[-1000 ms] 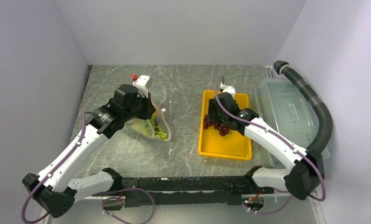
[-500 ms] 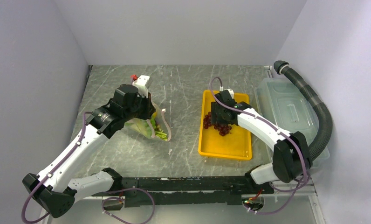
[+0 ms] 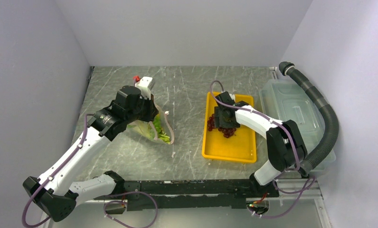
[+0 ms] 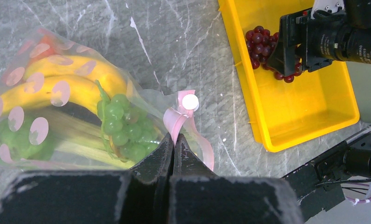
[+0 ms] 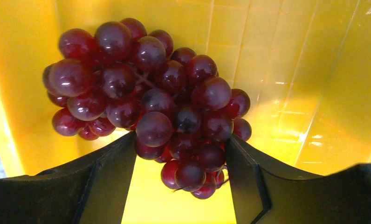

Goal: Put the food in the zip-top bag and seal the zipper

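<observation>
Purple grapes [image 5: 146,112] between spread right jaws, perhaps touching, hidden from above; left jaws clamped on zipper [image 4: 176,123].

Even bright light, soft shadows; glare on tray [image 5: 314,116], sharp pics

Robot lab test cell: plain pale walls [image 3: 177,28] box in grey marbled table [image 3: 187,85]; two arms bolted to black rail [image 3: 187,187] at near edge; corrugated black hose [image 3: 327,118] along right edge.
</observation>
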Robot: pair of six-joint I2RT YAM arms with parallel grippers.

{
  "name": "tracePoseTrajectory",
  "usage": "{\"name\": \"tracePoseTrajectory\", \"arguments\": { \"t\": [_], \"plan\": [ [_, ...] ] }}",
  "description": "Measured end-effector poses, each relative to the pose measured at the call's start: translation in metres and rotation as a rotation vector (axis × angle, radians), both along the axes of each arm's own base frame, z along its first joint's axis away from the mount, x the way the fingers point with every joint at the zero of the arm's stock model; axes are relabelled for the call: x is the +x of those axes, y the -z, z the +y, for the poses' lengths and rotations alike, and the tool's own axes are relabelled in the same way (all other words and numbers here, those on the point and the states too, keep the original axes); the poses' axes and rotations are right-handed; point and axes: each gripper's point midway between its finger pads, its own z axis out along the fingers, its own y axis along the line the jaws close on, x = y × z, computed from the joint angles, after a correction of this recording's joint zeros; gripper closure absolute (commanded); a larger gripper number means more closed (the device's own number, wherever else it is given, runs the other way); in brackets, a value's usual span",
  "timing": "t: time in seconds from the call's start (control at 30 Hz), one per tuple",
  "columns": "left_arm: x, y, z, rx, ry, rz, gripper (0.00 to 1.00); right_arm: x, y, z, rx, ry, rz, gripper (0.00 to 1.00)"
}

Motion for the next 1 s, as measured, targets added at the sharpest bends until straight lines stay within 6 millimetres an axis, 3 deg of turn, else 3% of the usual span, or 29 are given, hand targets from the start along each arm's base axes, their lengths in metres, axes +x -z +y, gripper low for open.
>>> {"name": "tracePoseTrajectory", "arguments": {
  "t": [0.13,0.47,0.7,1.0],
  "plan": [
    [0.0,0.0,0.0,0.0,0.0,0.0,1.0,0.0,0.007,-0.004,-0.026,0.01,0.015,0.47],
    [0.0,0.0,0.0,0.0,0.0,0.0,1.0,0.002,0.006,-0.008,-0.046,0.028,0.002,1.0],
    [0.0,0.0,0.0,0.0,0.0,0.0,1.0,0.002,-0.006,-0.008,-0.028,0.032,-0.03,1.0],
    [0.0,0.0,0.0,0.0,0.0,0.0,1.0,-0.004,-0.062,-0.011,0.049,0.051,-0.175,1.0]
  ]
}}
